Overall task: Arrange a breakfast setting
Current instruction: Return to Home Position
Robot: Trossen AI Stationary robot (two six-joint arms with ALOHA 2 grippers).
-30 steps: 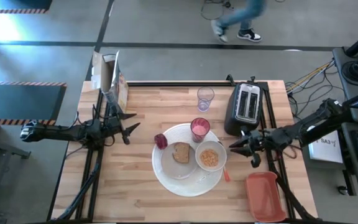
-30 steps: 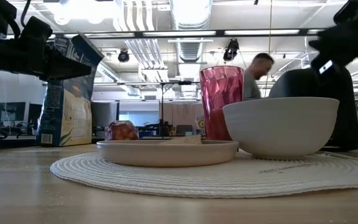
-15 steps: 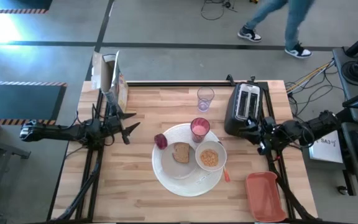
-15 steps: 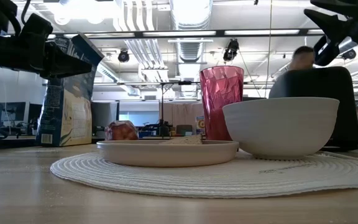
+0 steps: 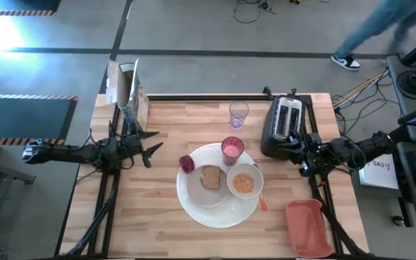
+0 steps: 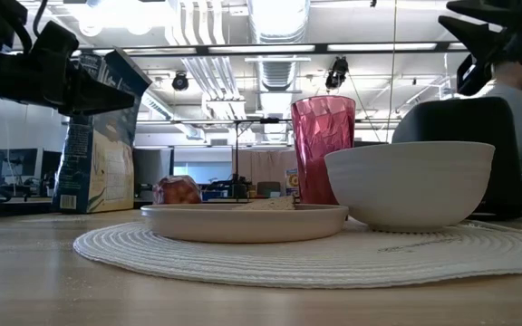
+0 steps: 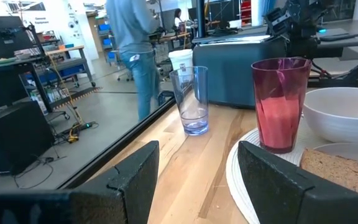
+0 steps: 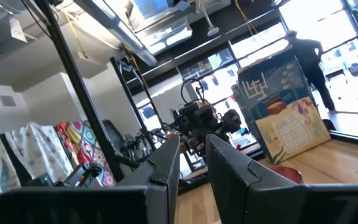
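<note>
The breakfast setting sits centre-right in the high view: a large white woven placemat under a smaller plate [image 5: 206, 189] carrying the toast slice [image 5: 210, 177], with the small bowl [image 5: 245, 182] of cereal [image 5: 243, 184], pink cup [image 5: 232, 149] and dark red fruit [image 5: 187, 163] around it. The plate and bowl look stiff, smooth and breakable, best pinched at the rim; the toast seems light and crumbly, the cup slippery. The left gripper [image 5: 150, 146] hangs open at centre-left, gripping nothing; the right gripper [image 5: 295, 152], fingers close together and empty, is by the toaster [image 5: 286, 123].
</note>
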